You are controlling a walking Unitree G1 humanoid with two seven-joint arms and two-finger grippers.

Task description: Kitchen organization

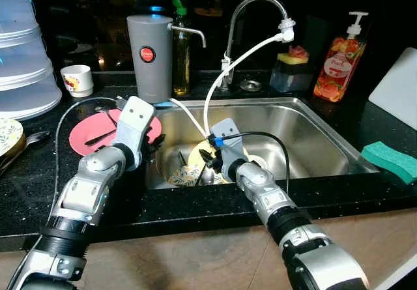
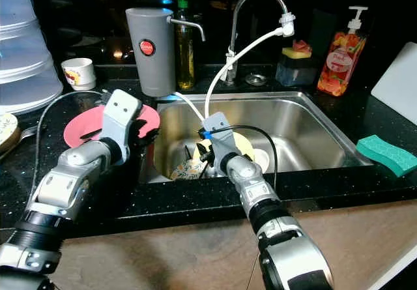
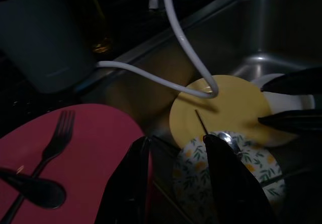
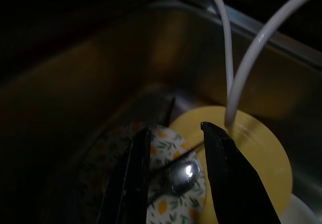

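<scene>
So both arms are over the left end of the stainless sink (image 1: 319, 143), which is set into a black counter (image 1: 39, 186). The right gripper (image 4: 173, 153) is reaching down inside the basin with its two black fingers spread apart, hanging right above a shiny spoon (image 4: 182, 175) that lies on a white plate with a yellow floral print (image 4: 168, 204). Nothing is pinched between them. That floral plate sits at the sink's left end, overlapping a plain yellow plate (image 3: 226, 108) next to it, and a white dish (image 3: 297, 100) peeks out past the yellow one. The left gripper (image 3: 173, 146) hovers at the sink's left rim, fingers also spread and holding nothing, pointing toward those same plates. A white hose (image 1: 244, 55) runs from the faucet (image 1: 257, 6) tip down into the basin and loops back up to the sink's back rim. On the counter just left of the sink there's a pink plate (image 2: 81, 127) with a black fork (image 3: 53, 143) and another dark utensil on it. Along the back edge: a grey canister (image 1: 150, 49), a bottle (image 1: 180, 45), a small white cup (image 1: 77, 79), and an orange soap dispenser (image 1: 339, 62). A green sponge (image 1: 391, 159) sits at the sink's right side.
</scene>
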